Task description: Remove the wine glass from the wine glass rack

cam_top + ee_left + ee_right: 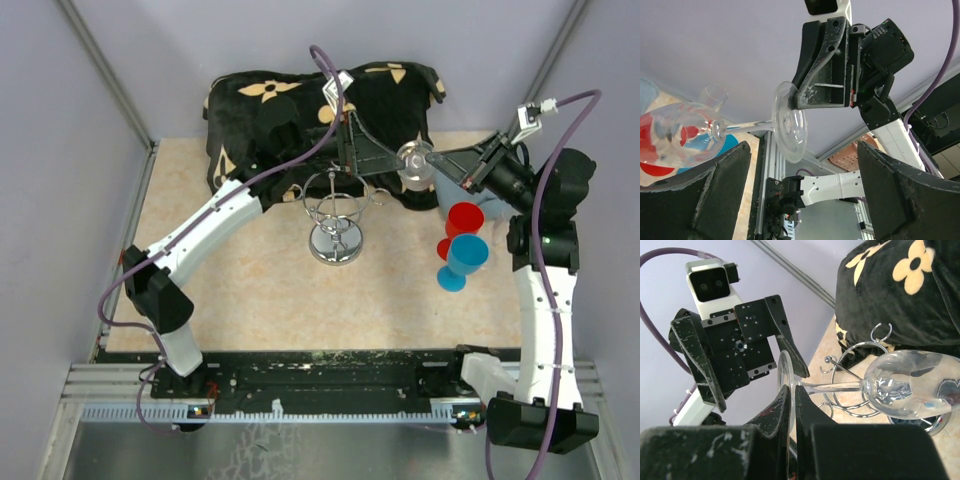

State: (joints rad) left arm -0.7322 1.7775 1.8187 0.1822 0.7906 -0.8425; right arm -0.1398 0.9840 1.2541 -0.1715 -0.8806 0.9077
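Noting the wine glass (900, 385) hanging upside down clear of the wine glass rack (336, 242), right gripper (791, 392) pinched on its foot rim, left gripper (802, 165) spread empty; I judge it light, slick, brittle, best held low on the stem.

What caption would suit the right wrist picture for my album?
Right gripper pinches a wine glass by its foot, upside down, in front of the wire rack.

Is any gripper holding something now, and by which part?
The right gripper holds the wine glass by the rim of its round foot, jaws shut on it. The left gripper is open, holding nothing.
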